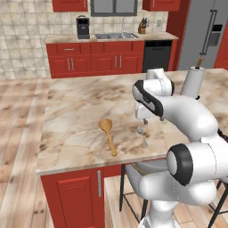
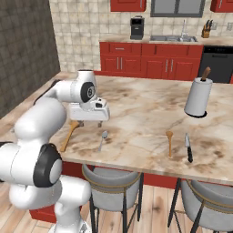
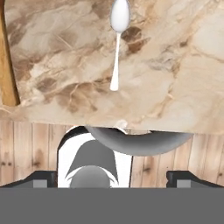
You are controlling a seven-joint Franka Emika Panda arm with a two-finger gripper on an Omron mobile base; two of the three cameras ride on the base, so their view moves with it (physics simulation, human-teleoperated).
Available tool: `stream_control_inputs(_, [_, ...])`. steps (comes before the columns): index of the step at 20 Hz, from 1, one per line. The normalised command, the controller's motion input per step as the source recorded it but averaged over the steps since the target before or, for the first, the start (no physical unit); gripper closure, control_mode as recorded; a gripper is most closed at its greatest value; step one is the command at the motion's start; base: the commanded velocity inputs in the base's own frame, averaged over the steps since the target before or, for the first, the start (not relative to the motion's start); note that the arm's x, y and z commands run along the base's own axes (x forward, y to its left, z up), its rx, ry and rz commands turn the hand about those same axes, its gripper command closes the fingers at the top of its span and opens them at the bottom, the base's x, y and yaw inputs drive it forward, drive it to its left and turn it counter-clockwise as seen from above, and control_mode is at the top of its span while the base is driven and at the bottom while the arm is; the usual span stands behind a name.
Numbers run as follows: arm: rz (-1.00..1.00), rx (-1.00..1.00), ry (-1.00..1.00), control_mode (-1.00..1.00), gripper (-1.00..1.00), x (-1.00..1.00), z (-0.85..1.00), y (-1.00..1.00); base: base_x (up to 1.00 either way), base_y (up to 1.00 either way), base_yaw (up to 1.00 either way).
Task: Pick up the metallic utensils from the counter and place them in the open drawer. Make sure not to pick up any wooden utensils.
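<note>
Grey stool seat [image 3: 139, 142] sits closest, below the counter [image 1: 75, 111] edge. Above that edge the gripper [image 2: 89, 123] hangs released, jaws spread wide, grasping nothing. Ahead of it and below lies the metal spoon [image 3: 118, 39], flat on the stone. Beside the gripper rests the wooden spoon [image 1: 108, 134]; the knife [image 2: 188, 147] lies well apart.

Bare tabletop [image 2: 136, 113] surrounds the metal spoon [image 2: 103, 139]; a wooden spoon [image 2: 69, 134] lies near one side, with the open pincer [image 2: 90, 123] just above.
</note>
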Motion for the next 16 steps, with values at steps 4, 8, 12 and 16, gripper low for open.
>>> stream_control_inputs(4, [0.04,0.01,0.0,-1.0,-1.0,0.69,-0.3,0.0,0.0,0.0,0.0])
stream_control_inputs(8, [0.06,0.04,0.0,-1.0,-1.0,0.68,-0.34,0.0,0.0,0.0,0.0])
stream_control_inputs(12, [0.09,0.04,0.0,-1.0,-1.0,0.73,-0.47,0.0,0.0,0.0,0.0])
stream_control_inputs(16, [0.1,0.03,0.0,-1.0,-1.0,0.54,-0.56,0.0,0.0,0.0,0.0])
